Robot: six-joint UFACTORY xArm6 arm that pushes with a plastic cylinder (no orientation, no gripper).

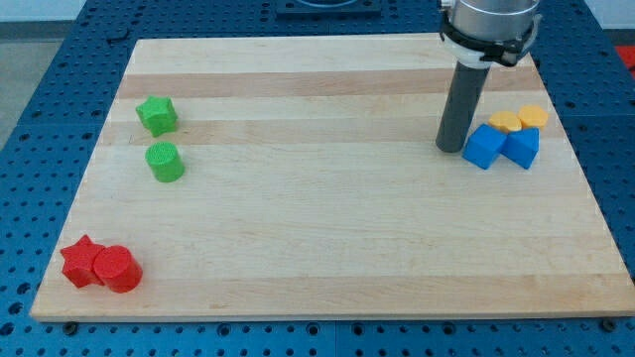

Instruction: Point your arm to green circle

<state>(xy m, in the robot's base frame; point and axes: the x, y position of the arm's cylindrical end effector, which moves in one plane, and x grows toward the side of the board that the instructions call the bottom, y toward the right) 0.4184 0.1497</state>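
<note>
The green circle [165,162] lies near the view's left on the wooden board [327,228]. A green star [157,115] sits just above it. My rod comes down from the view's top right, and my tip [451,149] rests on the board far to the right of the green circle. The tip stands just left of a blue block [483,147].
A second blue block [521,147] touches the first on its right. Two yellow blocks [506,122] [533,116] sit just above the blue ones. A red star [79,262] and a red circle [117,269] lie together at the bottom left corner.
</note>
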